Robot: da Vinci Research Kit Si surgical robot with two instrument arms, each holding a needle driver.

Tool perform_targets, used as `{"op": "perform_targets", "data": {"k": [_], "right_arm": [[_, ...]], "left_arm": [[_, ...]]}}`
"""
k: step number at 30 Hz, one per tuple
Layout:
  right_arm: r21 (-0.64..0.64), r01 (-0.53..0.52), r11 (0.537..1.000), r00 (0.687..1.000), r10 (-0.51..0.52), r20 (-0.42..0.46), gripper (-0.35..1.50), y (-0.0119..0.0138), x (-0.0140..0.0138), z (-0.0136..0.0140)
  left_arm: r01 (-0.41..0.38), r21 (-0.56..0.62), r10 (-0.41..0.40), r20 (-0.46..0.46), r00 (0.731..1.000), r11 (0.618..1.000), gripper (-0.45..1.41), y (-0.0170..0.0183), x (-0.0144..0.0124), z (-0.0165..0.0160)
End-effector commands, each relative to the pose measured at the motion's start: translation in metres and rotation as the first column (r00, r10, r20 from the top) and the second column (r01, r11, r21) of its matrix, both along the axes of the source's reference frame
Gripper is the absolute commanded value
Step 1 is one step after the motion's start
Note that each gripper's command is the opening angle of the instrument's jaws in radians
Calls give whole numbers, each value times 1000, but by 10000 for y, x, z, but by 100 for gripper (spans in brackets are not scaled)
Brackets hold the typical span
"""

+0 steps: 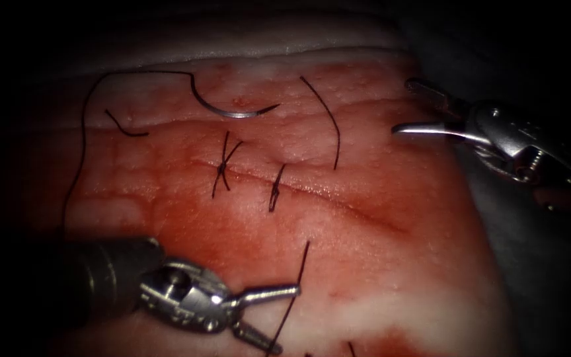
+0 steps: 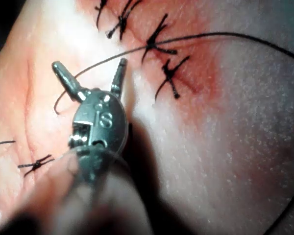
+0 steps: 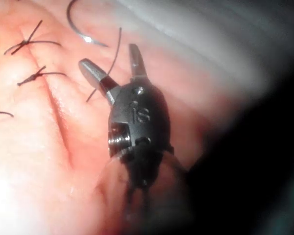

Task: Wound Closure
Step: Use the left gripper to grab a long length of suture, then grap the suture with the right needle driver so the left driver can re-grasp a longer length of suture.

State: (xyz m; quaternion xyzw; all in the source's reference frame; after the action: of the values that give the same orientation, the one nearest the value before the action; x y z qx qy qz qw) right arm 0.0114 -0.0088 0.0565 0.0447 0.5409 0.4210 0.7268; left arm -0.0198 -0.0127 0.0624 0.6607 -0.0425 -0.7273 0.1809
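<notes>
The curved needle point(image 1: 232, 109) is seen lying free on the tissue point(image 1: 378, 264) near its far edge, above the cut point(image 1: 312, 192), held by neither tool and not driven in. Thread point(image 1: 84, 132) is trailed from it towards the tissue's left edge. Two knotted stitches point(image 1: 223, 168) are set across the cut. The left tool point(image 1: 275, 317) is held with jaws parted at the near edge, empty, a loose thread end point(image 1: 299, 277) just beside it. The right tool point(image 1: 408, 109) is poised at the right edge, jaws apart, gripping nothing.

endoscope overhead-front; wrist views close, sharing tissue point(image 1: 365, 264).
</notes>
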Motion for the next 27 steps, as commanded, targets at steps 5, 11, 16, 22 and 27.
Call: {"op": "perform_targets", "data": {"k": [5,11,16,22,27], "right_arm": [[-9,2,1000,1000,-2,1,111,2,8,8],[-11,1,1000,1000,-1,1,111,1,8,9],[-13,4,1000,1000,-4,-2,111,-1,8,10],[-11,60,998,998,-60,-11,111,-19,14,12],[-84,158,984,987,-154,53,120,-53,33,8]], "left_arm": [[-15,-5,15,10,1000,1000,25,-12,0,-7],[-38,-29,39,25,999,999,4,-26,1,-22],[-58,-47,60,35,998,997,-25,-31,4,-31],[-58,-78,57,-13,998,995,-45,-15,6,-27],[-31,-53,30,-25,999,998,-45,21,11,-25]]}}
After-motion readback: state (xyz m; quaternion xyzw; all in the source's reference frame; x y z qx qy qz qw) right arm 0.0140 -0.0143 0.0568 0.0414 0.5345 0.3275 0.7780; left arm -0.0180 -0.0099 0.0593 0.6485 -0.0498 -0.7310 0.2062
